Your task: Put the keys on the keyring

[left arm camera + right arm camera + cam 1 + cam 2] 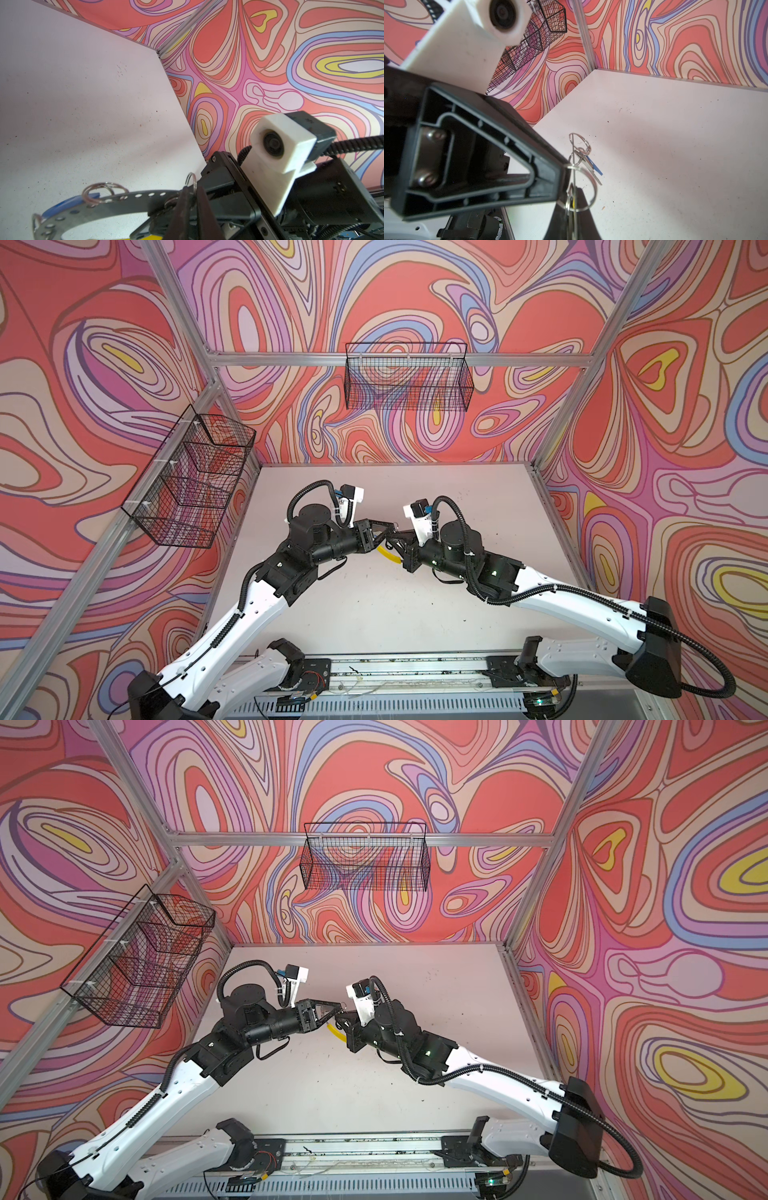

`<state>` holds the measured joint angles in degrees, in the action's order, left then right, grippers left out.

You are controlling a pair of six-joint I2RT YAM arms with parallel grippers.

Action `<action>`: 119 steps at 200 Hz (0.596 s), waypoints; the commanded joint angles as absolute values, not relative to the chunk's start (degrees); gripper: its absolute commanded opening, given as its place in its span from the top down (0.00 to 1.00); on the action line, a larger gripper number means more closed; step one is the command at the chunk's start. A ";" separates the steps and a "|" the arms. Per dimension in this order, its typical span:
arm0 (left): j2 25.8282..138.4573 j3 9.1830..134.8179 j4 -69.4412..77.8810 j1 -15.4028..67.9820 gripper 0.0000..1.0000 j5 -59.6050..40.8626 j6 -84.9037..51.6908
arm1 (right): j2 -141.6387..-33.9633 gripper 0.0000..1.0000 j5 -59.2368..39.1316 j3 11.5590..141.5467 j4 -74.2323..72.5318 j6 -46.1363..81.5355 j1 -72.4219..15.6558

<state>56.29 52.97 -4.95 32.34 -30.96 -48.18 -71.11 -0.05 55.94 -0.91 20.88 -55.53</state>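
In both top views the two arms reach in from the lower corners and meet tip to tip over the middle of the tabletop [374, 614]. The left arm's white link climbs from the lower left, bends at the elbow, and its black wrist turns to point right. The right arm sweeps in from the lower right, with its wrist pointing left and slightly up the frame. The left end effector [390, 529] is closed. In the right wrist view its triangular finger ends at a wire loop [594, 185] at the rim of the keyring [133, 202], and the tips appear pinched on that loop. The right end effector [395, 540] is closed on the keyring itself, gripping the grey perforated band close to its yellow sleeve [390, 554], which shows just below the meeting tips in both top views. Seen from the right wrist the keyring stands on edge, as a thin line rising from between that arm's fingers. One key [588, 167] with a blue tag [62, 205] hangs from a split ring at the band, on the side away from the grip. The key hangs clear of the tabletop.
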 commanded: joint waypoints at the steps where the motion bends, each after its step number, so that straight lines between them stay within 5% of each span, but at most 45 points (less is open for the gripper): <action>1: 57.06 54.79 -5.61 32.78 0.94 -29.82 -47.24 | -71.46 1.00 -0.32 56.07 -3.16 20.45 -55.71; 21: 57.24 55.89 -6.81 32.78 1.00 -30.30 -46.39 | -71.37 1.00 0.07 56.33 -2.76 20.12 -55.67; 119: 59.95 74.13 -43.40 32.78 1.00 -34.82 -17.09 | -72.11 1.00 -6.43 62.86 8.96 11.52 -55.63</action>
<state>60.47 71.81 -32.40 32.38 -31.27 -27.66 -71.31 -3.11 61.10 4.60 14.09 -55.83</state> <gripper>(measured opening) 0.047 0.059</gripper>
